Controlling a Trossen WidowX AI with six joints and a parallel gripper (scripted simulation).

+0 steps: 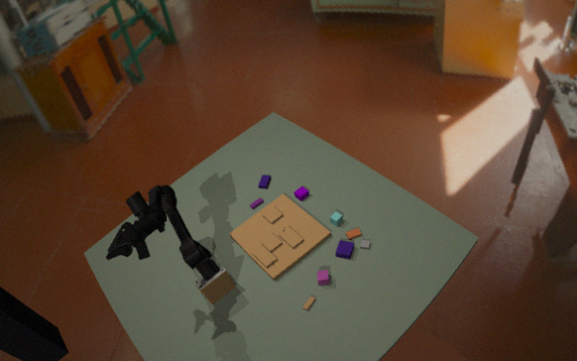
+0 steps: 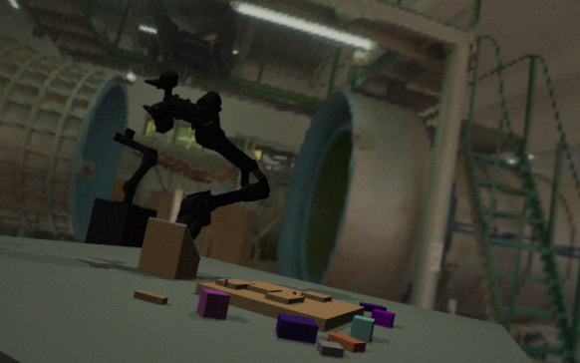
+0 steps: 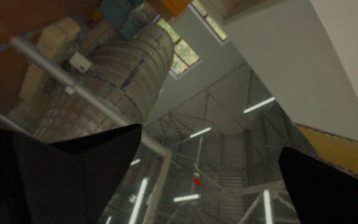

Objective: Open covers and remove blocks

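Note:
The wooden puzzle board (image 1: 308,217) (image 2: 335,315) lies flat on the table. Four covers of the same wood colour lie on it: one (image 1: 265,258) (image 2: 235,284) near the arm's base, a small one (image 1: 272,242) (image 2: 264,288), a larger one (image 1: 291,237) (image 2: 284,297) near the middle, and one (image 1: 273,214) (image 2: 317,296) towards the far corner. No open well or block inside the board shows; what is under the covers is hidden. My gripper (image 1: 126,257) (image 2: 145,94) (image 3: 210,143) is open and empty, raised high and well away from the board, pointing away from it.
Loose pieces lie around the board: purple (image 1: 301,193), teal (image 1: 336,218), orange (image 1: 353,233), grey (image 1: 365,244), dark violet (image 1: 344,249), pink (image 1: 323,277), tan (image 1: 309,302), a violet slab (image 1: 265,181) and a thin purple bar (image 1: 256,203). A wooden pedestal (image 1: 217,288) (image 2: 161,247) carries the arm.

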